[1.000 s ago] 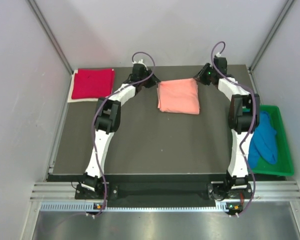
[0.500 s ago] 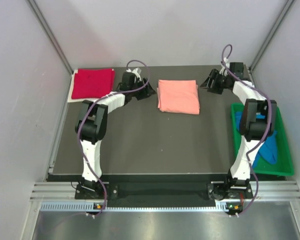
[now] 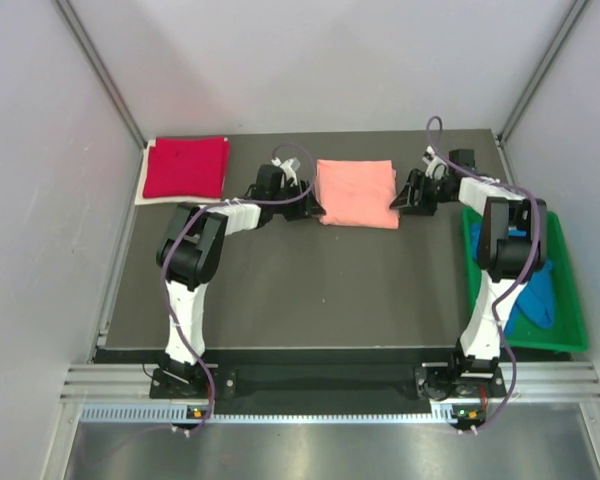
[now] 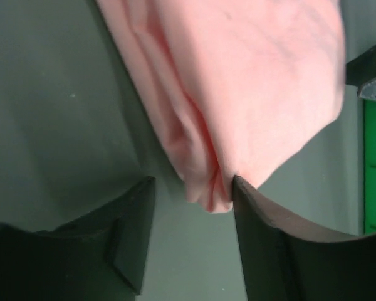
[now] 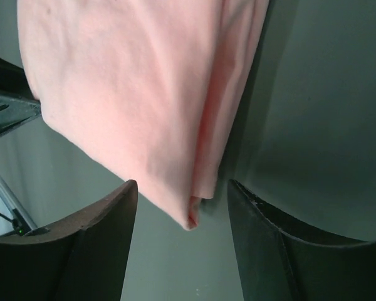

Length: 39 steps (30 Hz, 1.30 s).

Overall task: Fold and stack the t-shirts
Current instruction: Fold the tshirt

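A folded salmon-pink t-shirt (image 3: 356, 193) lies at the middle back of the table. My left gripper (image 3: 310, 208) is open at its near left corner. In the left wrist view, the shirt's corner (image 4: 203, 188) sits between the two fingers of the left gripper (image 4: 193, 182). My right gripper (image 3: 401, 201) is open at the shirt's near right corner. That corner (image 5: 188, 207) lies between the fingers of the right gripper (image 5: 182, 185). A folded crimson-red t-shirt (image 3: 185, 167) lies at the back left. A bright blue t-shirt (image 3: 532, 292) lies crumpled in the tray.
A green plastic tray (image 3: 578, 318) stands off the table's right edge. White walls close in the left, right and back. The dark table mat (image 3: 310, 285) stretches toward the arm bases. The left finger (image 4: 128, 232) rests low on the mat.
Both grippers have come down from the shirt's far side to its near corners. The right arm has swung outward over the tray's edge. The pink shirt has not moved.
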### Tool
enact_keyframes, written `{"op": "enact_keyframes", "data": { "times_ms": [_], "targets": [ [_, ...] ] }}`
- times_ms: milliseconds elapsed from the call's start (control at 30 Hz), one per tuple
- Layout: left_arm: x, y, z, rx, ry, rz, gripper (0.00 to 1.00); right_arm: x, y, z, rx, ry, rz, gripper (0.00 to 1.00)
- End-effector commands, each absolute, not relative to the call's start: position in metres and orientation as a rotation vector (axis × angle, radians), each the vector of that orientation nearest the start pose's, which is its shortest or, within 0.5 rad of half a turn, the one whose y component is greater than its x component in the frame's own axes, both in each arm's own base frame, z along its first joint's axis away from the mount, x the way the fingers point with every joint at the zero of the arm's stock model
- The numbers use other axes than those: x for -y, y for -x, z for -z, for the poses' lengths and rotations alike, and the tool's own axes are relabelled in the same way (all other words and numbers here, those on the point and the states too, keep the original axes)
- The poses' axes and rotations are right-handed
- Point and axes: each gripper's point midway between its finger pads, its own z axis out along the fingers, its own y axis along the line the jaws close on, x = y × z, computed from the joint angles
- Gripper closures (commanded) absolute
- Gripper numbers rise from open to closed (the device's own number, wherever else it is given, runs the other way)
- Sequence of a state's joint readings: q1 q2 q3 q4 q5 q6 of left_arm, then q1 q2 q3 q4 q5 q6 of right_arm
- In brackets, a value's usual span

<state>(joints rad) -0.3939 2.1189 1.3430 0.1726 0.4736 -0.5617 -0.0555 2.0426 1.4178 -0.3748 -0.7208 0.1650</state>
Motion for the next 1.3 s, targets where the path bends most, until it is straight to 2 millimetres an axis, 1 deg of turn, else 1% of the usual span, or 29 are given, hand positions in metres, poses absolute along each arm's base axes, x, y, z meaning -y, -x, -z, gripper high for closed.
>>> {"op": "enact_keyframes", "data": {
  "times_ms": [0, 33, 67, 100, 133, 200, 233, 267, 300, 433, 467, 500, 567, 633, 667, 733, 767, 833, 900, 967, 1000, 1033, 1067, 1100, 1133, 1167, 1200, 1233, 1267],
  "targets": [
    [0.300, -0.461, -0.047, -2.269, -0.114, 1.043, 0.47, -0.103, -0.451, -0.054, -2.431, 0.078, -1.034, 0.41],
    [0.299, -0.461, -0.044, -2.275, -0.109, 1.039, 0.49, -0.103, -0.450, -0.050, -2.439, 0.063, -1.030, 0.43],
    [0.299, -0.461, -0.040, -2.284, -0.102, 1.038, 0.51, -0.103, -0.451, -0.046, -2.439, 0.059, -1.019, 0.49],
    [0.299, -0.461, -0.039, -2.286, -0.100, 1.038, 0.61, -0.103, -0.446, -0.041, -2.448, 0.049, -1.024, 0.52],
    [0.299, -0.461, -0.037, -2.291, -0.097, 1.036, 0.65, -0.103, -0.444, -0.038, -2.454, 0.037, -1.020, 0.56],
    [0.298, -0.462, -0.035, -2.300, -0.082, 1.028, 0.75, -0.102, -0.439, -0.032, -2.461, 0.017, -1.004, 0.76],
    [0.297, -0.462, -0.035, -2.301, -0.075, 1.020, 0.87, -0.100, -0.438, -0.031, -2.467, -0.001, -0.990, 0.85],
    [0.296, -0.462, -0.034, -2.308, -0.064, 1.014, 0.92, -0.099, -0.438, -0.032, -2.464, -0.005, -0.978, 1.00],
    [0.295, -0.461, -0.033, -2.321, -0.053, 1.005, 1.00, -0.098, -0.432, -0.027, -2.477, -0.019, -0.977, 1.00],
    [0.287, -0.456, -0.039, -2.362, 0.008, 0.964, 1.00, -0.096, -0.422, -0.025, -2.486, -0.060, -0.951, 1.00],
    [0.283, -0.454, -0.037, -2.380, 0.040, 0.928, 1.00, -0.098, -0.420, -0.030, -2.474, -0.051, -0.957, 1.00],
    [0.282, -0.449, -0.038, -2.397, 0.050, 0.910, 1.00, -0.099, -0.410, -0.027, -2.486, -0.061, -0.965, 1.00],
    [0.276, -0.436, -0.041, -2.440, 0.066, 0.888, 1.00, -0.097, -0.405, -0.035, -2.469, -0.062, -0.940, 1.00],
    [0.274, -0.425, -0.046, -2.470, 0.075, 0.884, 1.00, -0.099, -0.390, -0.032, -2.487, -0.093, -0.953, 1.00],
    [0.271, -0.417, -0.041, -2.493, 0.089, 0.882, 1.00, -0.101, -0.389, -0.038, -2.469, -0.090, -0.947, 1.00],
    [0.267, -0.410, -0.046, -2.496, 0.093, 0.866, 1.00, -0.104, -0.372, -0.031, -2.493, -0.126, -0.953, 1.00],
    [0.260, -0.400, -0.038, -2.530, 0.101, 0.834, 1.00, -0.106, -0.368, -0.035, -2.485, -0.119, -0.944, 1.00],
    [0.251, -0.393, -0.038, -2.539, 0.117, 0.775, 1.00, -0.103, -0.351, -0.022, -2.527, -0.153, -0.904, 1.00],
    [0.243, -0.377, -0.026, -2.593, 0.136, 0.744, 1.00, -0.102, -0.334, -0.014, -2.565, -0.188, -0.890, 1.00],
    [0.240, -0.362, -0.019, -2.640, 0.147, 0.741, 1.00, -0.101, -0.328, -0.014, -2.556, -0.200, -0.874, 1.00],
    [0.245, -0.355, -0.023, -2.642, 0.137, 0.760, 1.00, -0.103, -0.318, -0.010, -2.568, -0.225, -0.893, 1.00],
    [0.247, -0.350, -0.024, -2.644, 0.149, 0.773, 1.00, -0.109, -0.317, -0.013, -2.549, -0.200, -0.909, 0.99],
    [0.248, -0.342, -0.023, -2.655, 0.150, 0.774, 0.97, -0.110, -0.317, -0.019, -2.532, -0.187, -0.918, 0.95],
    [0.249, -0.337, -0.024, -2.663, 0.153, 0.768, 0.89, -0.112, -0.317, -0.021, -2.528, -0.185, -0.919, 0.91],
    [0.249, -0.340, -0.031, -2.651, 0.170, 0.762, 0.75, -0.120, -0.313, -0.023, -2.543, -0.159, -0.920, 0.86],
    [0.246, -0.344, -0.035, -2.644, 0.184, 0.738, 0.70, -0.120, -0.319, -0.033, -2.519, -0.152, -0.921, 0.71],
    [0.238, -0.340, -0.035, -2.684, 0.200, 0.678, 0.66, -0.117, -0.322, -0.036, -2.517, -0.161, -0.885, 0.63],
    [0.233, -0.357, -0.049, -2.643, 0.203, 0.611, 0.61, -0.114, -0.321, -0.041, -2.530, -0.173, -0.861, 0.56],
    [0.229, -0.362, -0.055, -2.639, 0.204, 0.587, 0.60, -0.112, -0.332, -0.052, -2.508, -0.165, -0.842, 0.53]
  ]
}}
